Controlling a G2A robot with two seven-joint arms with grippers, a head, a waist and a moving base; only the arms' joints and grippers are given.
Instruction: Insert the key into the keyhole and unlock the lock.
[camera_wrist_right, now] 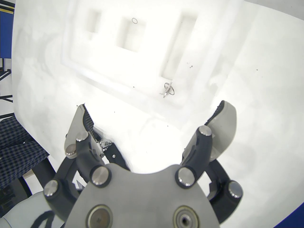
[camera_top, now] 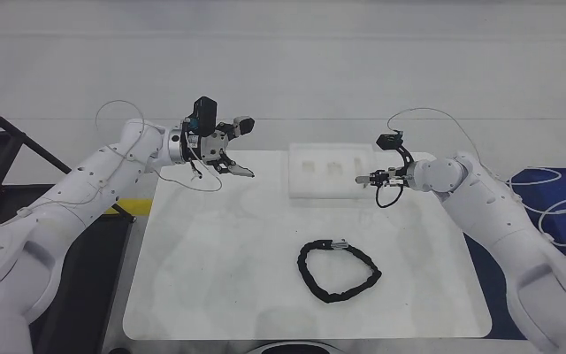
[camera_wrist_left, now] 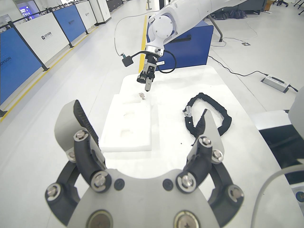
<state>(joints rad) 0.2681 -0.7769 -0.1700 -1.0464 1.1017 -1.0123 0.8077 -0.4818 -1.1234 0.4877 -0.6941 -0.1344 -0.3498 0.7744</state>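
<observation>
Key [camera_wrist_right: 169,89] and its ring lie flat on the foam tray [camera_wrist_right: 78,55], at the end of the long slot and close to the raised rim. In the right wrist view the right tool [camera_wrist_right: 152,105] is just short of it, fingers wide and empty.

In the left wrist view the left tool [camera_wrist_left: 140,110] is also wide and empty. Beyond it the right tool [camera_wrist_left: 147,87] hangs close above the key [camera_wrist_left: 142,95], and the lock [camera_wrist_left: 209,112] lies beside the tray [camera_wrist_left: 128,143], apart from it.

In the top view the lock [camera_top: 339,270] forms a loop mid-tabletop [camera_top: 221,283], well apart from both tools. The left tool [camera_top: 248,149] is at the far corner.

Fetching the key looks like the step in hand. Next, the right tool must drop and pinch the thin key. Rim and slot edge crowd the fingers, but the tabletop between tray and lock is open.
</observation>
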